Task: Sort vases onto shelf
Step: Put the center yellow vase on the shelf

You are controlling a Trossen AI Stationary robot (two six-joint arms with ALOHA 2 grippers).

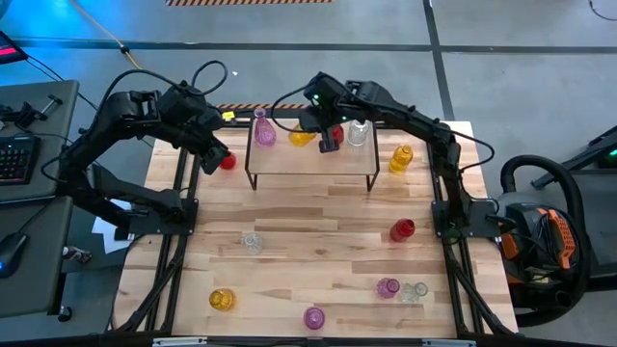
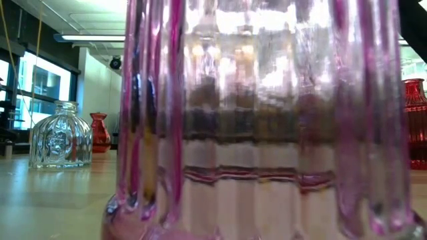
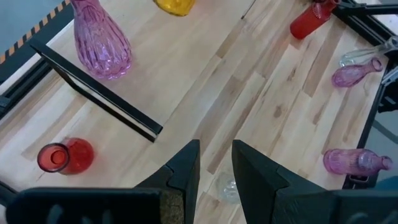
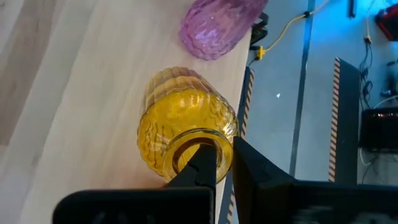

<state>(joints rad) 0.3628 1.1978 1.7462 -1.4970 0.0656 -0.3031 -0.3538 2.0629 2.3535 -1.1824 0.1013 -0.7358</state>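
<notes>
Beyond the pale wood tabletop (image 1: 318,246), grey floor (image 1: 386,24) surrounds it.

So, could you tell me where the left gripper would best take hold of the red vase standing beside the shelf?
Probably at the narrow neck, coming down from above: the red vase stands upright with its mouth open, the belly looks wider, and the left gripper hovers nearby, empty.

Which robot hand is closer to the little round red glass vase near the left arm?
The left one. The left gripper hovers right beside the round red glass vase, not touching it. The right gripper is over on the shelf, shut on the rim of a yellow vase.
</notes>
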